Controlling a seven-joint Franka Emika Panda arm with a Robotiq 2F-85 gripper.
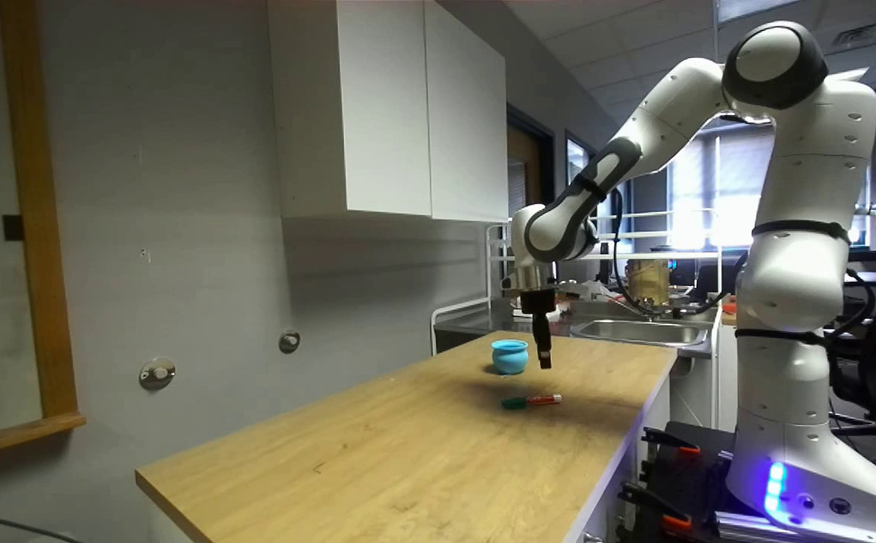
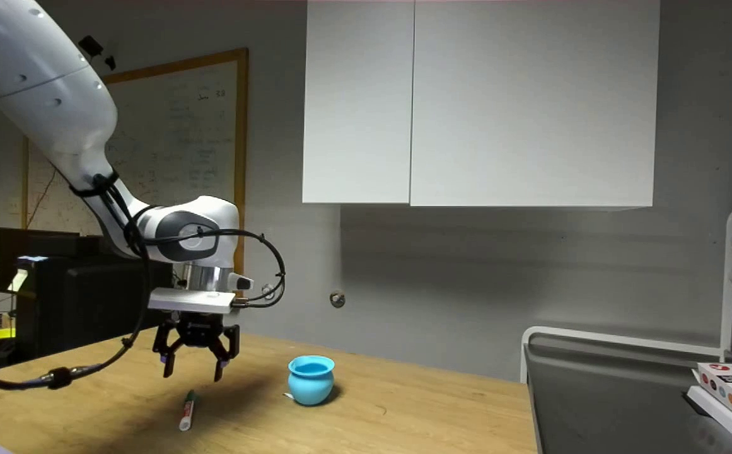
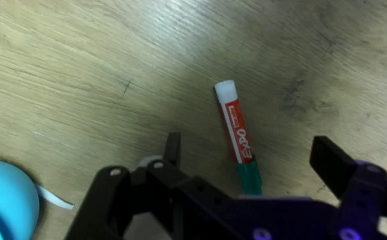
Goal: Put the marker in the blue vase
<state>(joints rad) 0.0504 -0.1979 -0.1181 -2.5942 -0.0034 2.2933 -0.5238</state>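
Marker [image 3: 238, 136] lies blw dn-facing gripper [image 2: 193, 374], jaws apart.

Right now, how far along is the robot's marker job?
Lining up looks mostly done: the open tool hangs roughly over the marker. Nothing is in its grip; the marker lies on the table, outside the blue vase. Left to do: grip, lift and drop it in.

Claw [image 2: 193, 373]: black; two slim, angular fingers [image 2: 169, 367]; round screws [image 3: 262, 234] on its body. Directly above the claw: flat light-grey plate [image 2: 192, 301], then a cylindrical silver collar [image 2: 205, 277]. Arm [image 2: 44, 94], above the claw: white, rounded; dark grey joint rings [image 1: 811, 69], black straps [image 1: 803, 226]. Black cables [image 2: 147, 284] loop at both sides of the claw. Base [image 1: 807, 467], well apart from the claw: white; glowing blue strip [image 1: 776, 483].
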